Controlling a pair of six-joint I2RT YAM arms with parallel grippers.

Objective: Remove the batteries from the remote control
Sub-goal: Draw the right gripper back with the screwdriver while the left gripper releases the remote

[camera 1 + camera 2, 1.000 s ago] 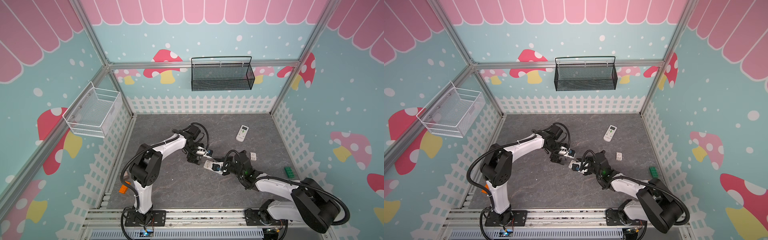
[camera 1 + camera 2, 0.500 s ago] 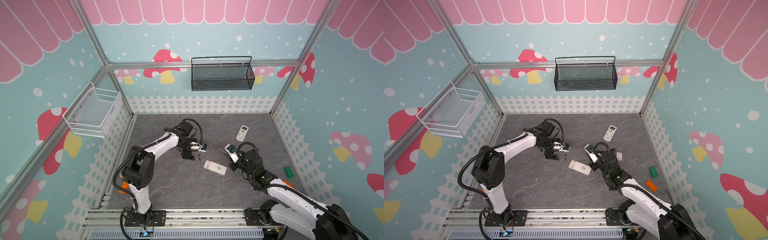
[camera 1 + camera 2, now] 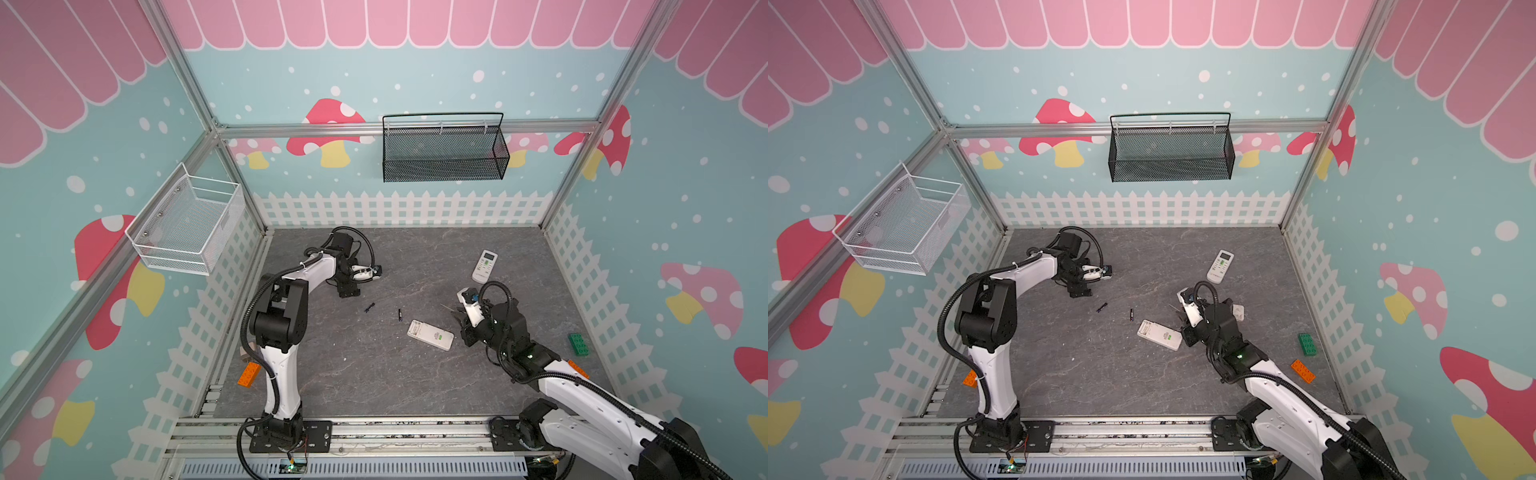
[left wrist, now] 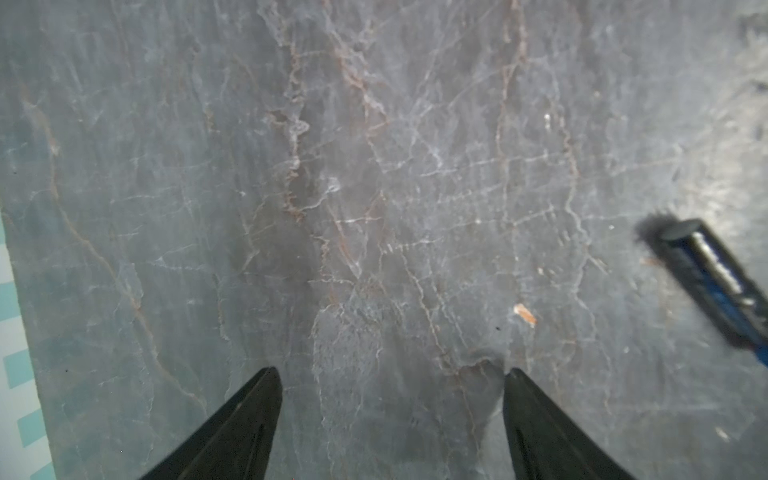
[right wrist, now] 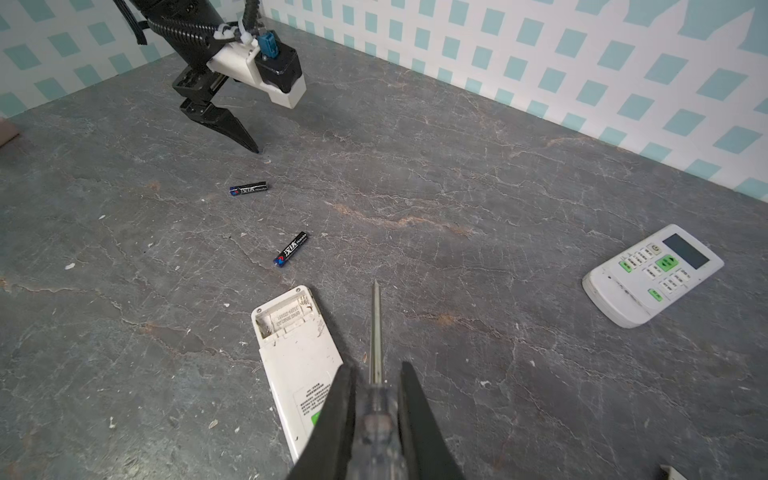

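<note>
Left pincer (image 4: pixel 391 371) withdrawn, open, battery (image 4: pixel 715 282) cut off, right pincer (image 5: pixel 376 366) clamping screwdriver (image 5: pixel 376 324)

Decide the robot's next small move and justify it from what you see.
Probably carry the right gripper, shut on the screwdriver, toward the face-up remote. The face-down remote's compartment looks empty, two black batteries lie loose on the table, and the left gripper is open and empty.
</note>
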